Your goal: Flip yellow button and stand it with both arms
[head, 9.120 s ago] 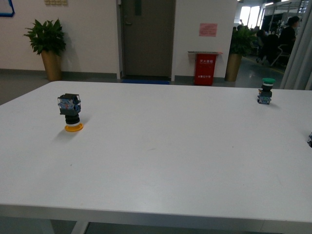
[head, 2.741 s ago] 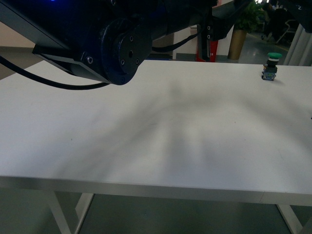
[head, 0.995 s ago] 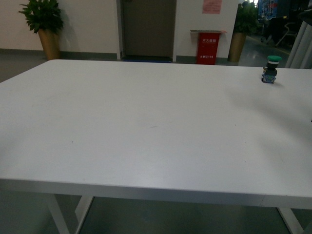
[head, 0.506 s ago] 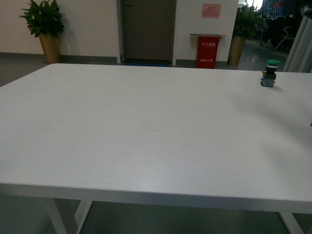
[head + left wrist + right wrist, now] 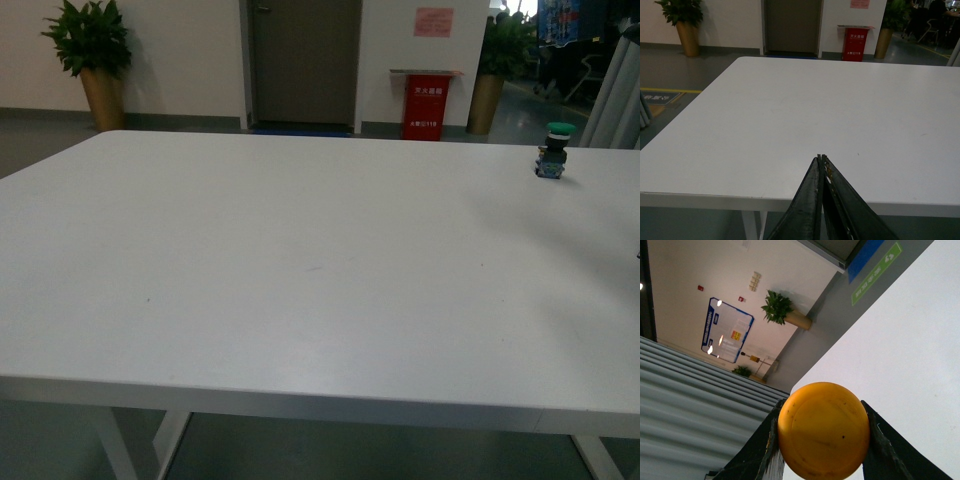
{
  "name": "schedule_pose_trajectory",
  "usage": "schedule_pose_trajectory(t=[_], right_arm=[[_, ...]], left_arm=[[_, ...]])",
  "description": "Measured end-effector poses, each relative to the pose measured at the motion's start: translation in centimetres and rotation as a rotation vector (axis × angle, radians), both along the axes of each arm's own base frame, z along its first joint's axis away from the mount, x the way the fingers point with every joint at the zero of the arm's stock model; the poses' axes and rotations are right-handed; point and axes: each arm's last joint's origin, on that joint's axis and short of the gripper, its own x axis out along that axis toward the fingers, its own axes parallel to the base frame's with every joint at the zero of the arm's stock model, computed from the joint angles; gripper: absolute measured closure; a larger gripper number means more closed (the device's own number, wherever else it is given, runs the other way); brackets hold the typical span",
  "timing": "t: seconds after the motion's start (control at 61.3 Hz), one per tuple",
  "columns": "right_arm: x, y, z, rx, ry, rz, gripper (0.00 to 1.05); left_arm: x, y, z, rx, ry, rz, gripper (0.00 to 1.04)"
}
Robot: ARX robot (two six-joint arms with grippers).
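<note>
item: yellow button (image 5: 823, 430), clamped in your right gripper (image 5: 823, 427), clear of the table (image 5: 920, 340)
cap faces the wrist, axis along the fingers; left gripper (image 5: 821, 162) pinched empty; green button (image 5: 552, 150) at 2 o'clock.

Left gripper (image 5: 821, 161) is pressing shut on itself; right gripper (image 5: 822, 412) is clamping the yellow button (image 5: 823, 435).

In the left wrist view the two dark fingers (image 5: 809, 205) are lying flat against each other, narrowing to a single point near the middle of the frame, their tips touching with no gap between them and nothing held. In the right wrist view the two black fingers (image 5: 765, 442) are spreading apart around the round yellow cap, one pressing on each side of its rim, with the cap's flat face turning straight toward the camera and filling the space between them.
</note>
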Motion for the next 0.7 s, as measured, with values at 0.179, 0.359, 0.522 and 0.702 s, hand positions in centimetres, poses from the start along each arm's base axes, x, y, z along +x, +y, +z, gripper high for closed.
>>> schedule_pose_trajectory(t=[0.179,0.359,0.522,0.702], right_arm=[[0.0,0.2,0.0,-0.005,0.001,0.005,0.7],[0.0,0.4,0.0,-0.011,0.004,0.009,0.7],[-0.1,0.4,0.0,-0.012,0.004,0.005,0.7],[-0.1,0.4,0.0,-0.015,0.008,0.004,0.7]], left_arm=[[-0.5,0.0,0.0,0.0,-0.001,0.0,1.01],[-0.9,0.0,0.0,0.0,-0.002,0.0,1.01],[-1.1,0.0,0.0,0.0,-0.001,0.0,1.01],[-2.3,0.0,-0.4,0.0,0.009,0.0,1.01]])
